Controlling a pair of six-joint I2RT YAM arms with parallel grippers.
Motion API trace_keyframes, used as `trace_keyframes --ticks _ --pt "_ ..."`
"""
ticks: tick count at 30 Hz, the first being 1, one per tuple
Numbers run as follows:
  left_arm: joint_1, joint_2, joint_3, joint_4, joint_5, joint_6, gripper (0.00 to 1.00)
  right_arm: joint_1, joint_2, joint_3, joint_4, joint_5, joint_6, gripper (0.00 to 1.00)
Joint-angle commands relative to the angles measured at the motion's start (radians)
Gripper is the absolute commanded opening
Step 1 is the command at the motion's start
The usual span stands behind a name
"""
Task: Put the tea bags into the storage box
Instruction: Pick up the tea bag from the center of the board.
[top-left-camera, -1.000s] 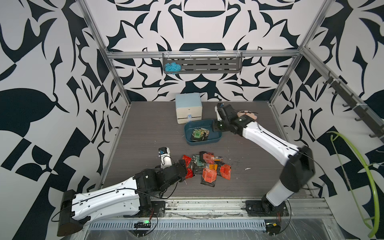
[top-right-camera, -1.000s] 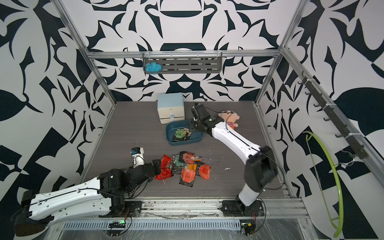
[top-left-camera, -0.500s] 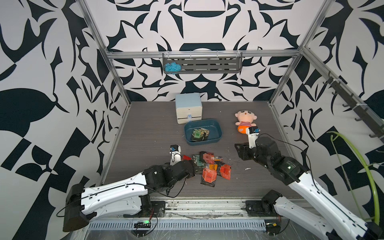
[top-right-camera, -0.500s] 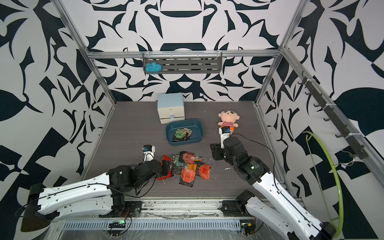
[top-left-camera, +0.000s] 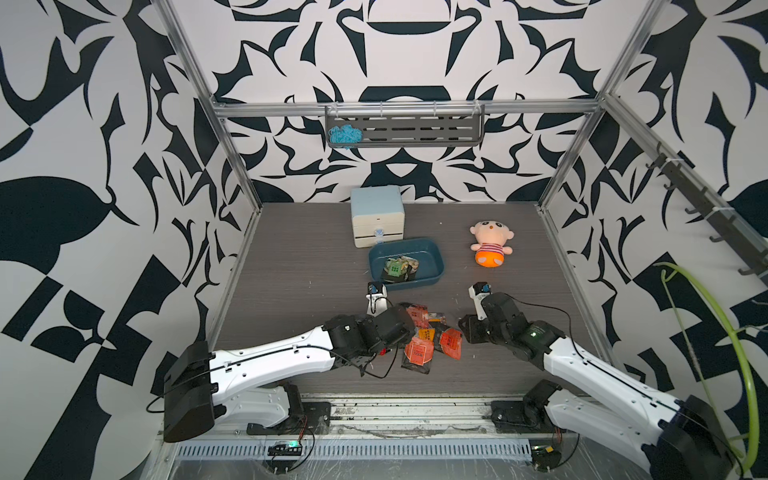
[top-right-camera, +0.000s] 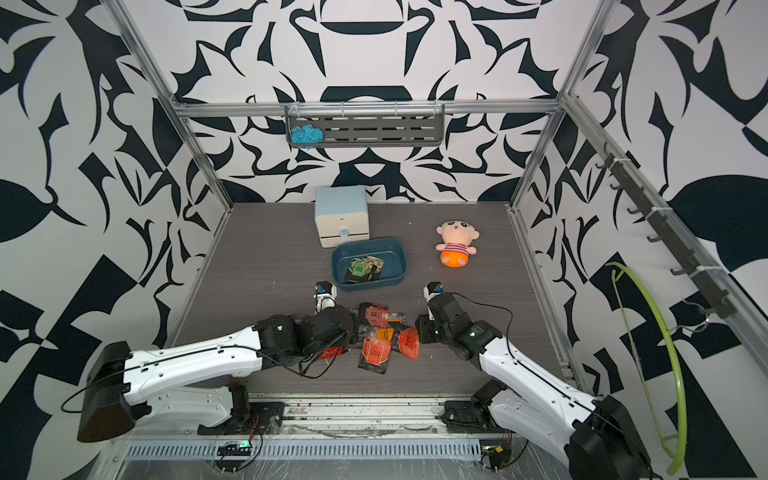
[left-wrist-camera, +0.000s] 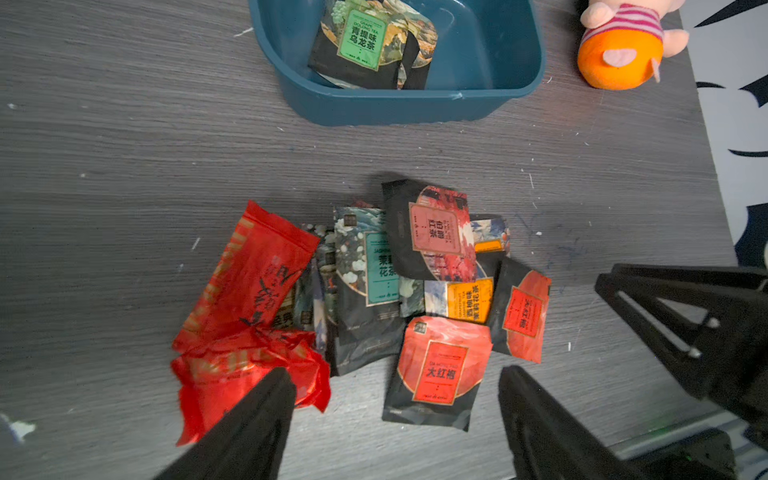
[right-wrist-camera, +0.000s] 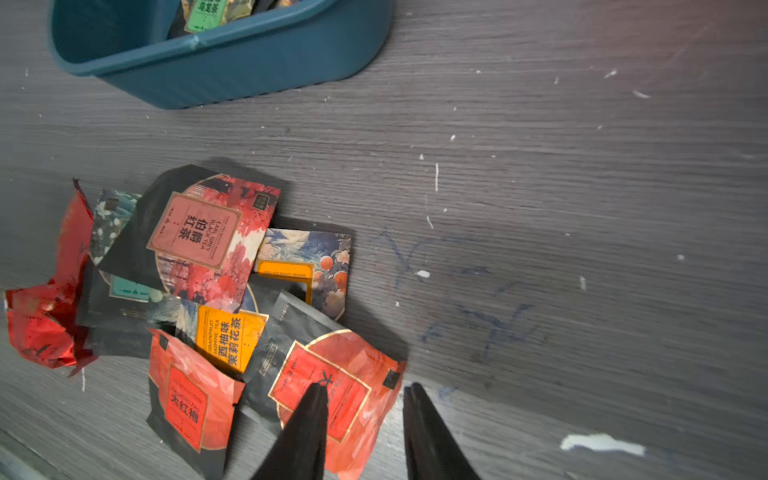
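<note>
The step in hand looks like picking from the pile; a few tea bags already lie in the box, while most sit in an overlapping heap on the desk, on the near side of the box and apart from it.

The left pincer is released, its fingers wide, well above the heap's near-left part; one finger overlaps the crumpled red bag; nothing is held.
The right pincer hangs at the heap's right end with only a narrow gap; one finger shows over the red-label bag, the other over bare desk just past its corner; that bag lies flat, and whether the tips touch it I cannot tell.

Next, I judge, each arm needs one bag alone: the bags overlap, so a low pinch on a free edge or a raised crease suits best; foil may slip, or drag a neighbour along; then lift clear of the box wall and let go over the bare right half inside.

Room: open desk lies between heap and box, and to the left; the cabinet stands just behind the box; the doll sits off to its right; the two arms work close together over one heap, so they could crowd each other.
</note>
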Motion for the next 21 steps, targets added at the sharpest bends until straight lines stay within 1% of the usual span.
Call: trace_keyframes --ticks 1,2,4,5,8,10,11,15,18,21 --pt "0.013 0.074 0.048 0.042 0.086 0.021 0.77 0.003 0.002 -0.023 0.082 -0.025 0.008 0.20" --pt "0.018 0.102 0.062 0.051 0.105 0.028 0.75 0.004 0.004 -0.031 0.090 -0.022 0.021 0.17" --pt "0.026 0.150 0.090 0.056 0.142 0.034 0.72 0.004 0.009 -0.048 0.097 -0.017 0.040 0.17" --pt "0.031 0.179 0.104 0.056 0.168 0.040 0.70 0.003 0.013 -0.051 0.097 -0.013 0.051 0.15" --pt "0.038 0.253 0.148 0.069 0.225 0.055 0.62 0.003 0.022 -0.063 0.095 -0.015 0.067 0.11" --pt "0.039 0.298 0.178 0.068 0.254 0.068 0.60 0.003 0.026 -0.071 0.099 -0.012 0.082 0.11" --pt "0.040 0.318 0.193 0.067 0.264 0.072 0.59 0.003 0.028 -0.068 0.089 -0.006 0.087 0.08" --pt "0.045 0.385 0.238 0.063 0.309 0.085 0.55 0.004 0.027 -0.072 0.081 0.000 0.096 0.08" --pt "0.046 0.417 0.252 0.086 0.356 0.094 0.44 0.003 0.033 -0.077 0.075 0.010 0.108 0.07" --pt "0.049 0.440 0.257 0.099 0.380 0.099 0.43 0.004 0.056 -0.076 0.076 0.001 0.110 0.07"
